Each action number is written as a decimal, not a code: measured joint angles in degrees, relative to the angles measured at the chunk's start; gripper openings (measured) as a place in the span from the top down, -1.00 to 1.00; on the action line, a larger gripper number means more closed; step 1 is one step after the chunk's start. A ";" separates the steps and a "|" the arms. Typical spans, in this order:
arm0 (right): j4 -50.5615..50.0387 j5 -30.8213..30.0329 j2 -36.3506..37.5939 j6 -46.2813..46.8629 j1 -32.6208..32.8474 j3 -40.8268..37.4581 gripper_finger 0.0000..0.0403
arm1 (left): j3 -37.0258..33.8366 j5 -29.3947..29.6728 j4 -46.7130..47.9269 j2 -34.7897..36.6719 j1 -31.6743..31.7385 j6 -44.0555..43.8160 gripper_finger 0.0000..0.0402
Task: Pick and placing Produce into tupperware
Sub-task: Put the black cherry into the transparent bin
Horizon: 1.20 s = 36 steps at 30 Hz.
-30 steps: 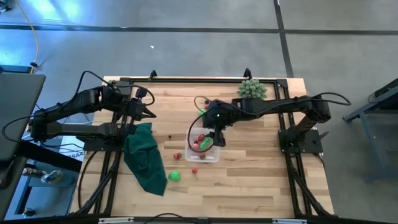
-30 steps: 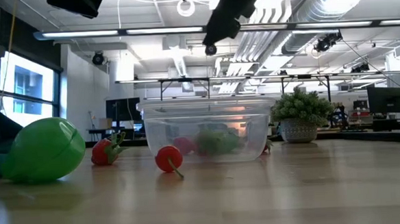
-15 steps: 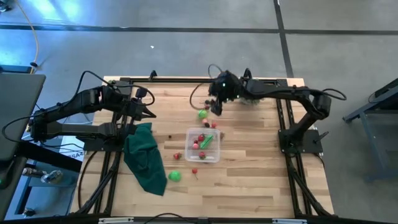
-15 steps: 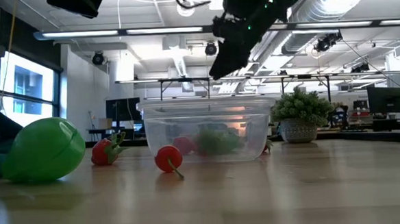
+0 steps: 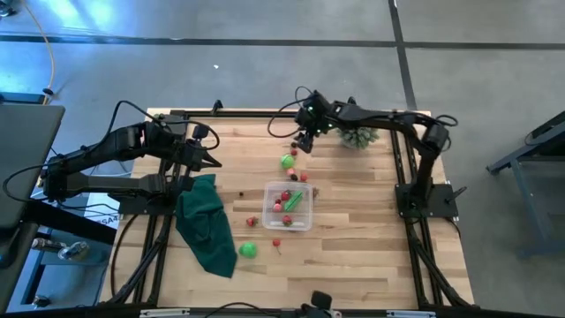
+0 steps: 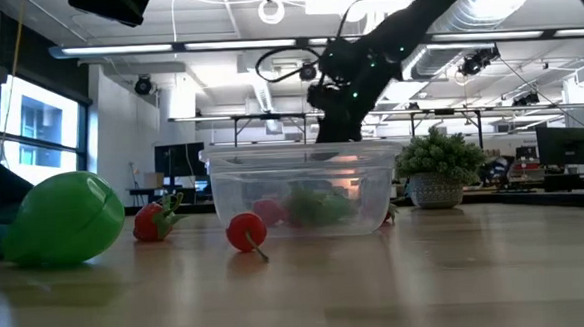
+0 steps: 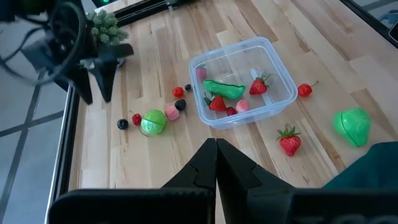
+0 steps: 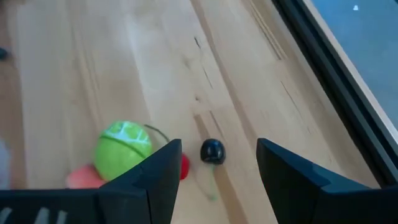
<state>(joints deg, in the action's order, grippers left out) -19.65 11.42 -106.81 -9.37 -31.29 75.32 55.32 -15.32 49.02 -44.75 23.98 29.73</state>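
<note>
The clear tupperware (image 5: 289, 205) stands mid-table and holds a long green piece (image 7: 225, 89) and several red pieces. More produce lies behind it: a green round piece (image 5: 288, 162), a small black berry (image 8: 212, 151) and small red and pink pieces (image 7: 178, 92). A strawberry (image 5: 252, 221), a cherry (image 5: 276, 242) and a green piece (image 5: 248, 250) lie on its near side. My right gripper (image 5: 304, 145) hangs open above the black berry near the far edge, touching nothing. My left gripper (image 5: 213, 162) waits shut at the left, above the table.
A dark green cloth (image 5: 207, 225) lies crumpled at the left, below my left arm. A pale green spiky plant (image 5: 357, 132) stands in a pot at the far right, partly under my right arm. The table's black far rail (image 8: 336, 81) runs just beyond the berry.
My right gripper has left the space above the tupperware, gone toward the table's far edge and sunk lower, turning a little as it went; it stays open with nothing in it. The produce and the tupperware have kept their places.
</note>
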 joint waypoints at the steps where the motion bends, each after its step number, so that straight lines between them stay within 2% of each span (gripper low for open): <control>1: -0.99 0.10 -1.03 -0.89 -0.09 1.35 0.01 | -0.01 0.00 0.01 0.00 0.00 0.00 1.00; 8: -13.74 1.43 -10.08 -5.85 -1.36 12.83 0.01 | -0.01 0.01 0.00 -0.01 -0.01 0.00 1.00; 13: -18.84 2.18 -14.28 -7.23 -1.86 17.48 0.01 | 0.01 -0.01 0.00 0.00 -0.01 0.01 1.00; 20: -20.30 2.38 -17.15 -7.60 -1.68 18.74 0.01 | 0.01 0.00 0.00 0.00 0.00 0.01 1.00; 36: -18.86 0.17 -17.59 -7.62 0.11 18.70 0.01 | 0.00 0.00 0.00 0.00 0.01 0.00 1.00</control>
<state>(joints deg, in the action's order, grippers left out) -38.50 11.60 -124.40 -16.99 -31.18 94.02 55.32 -15.32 49.01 -44.75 23.99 29.73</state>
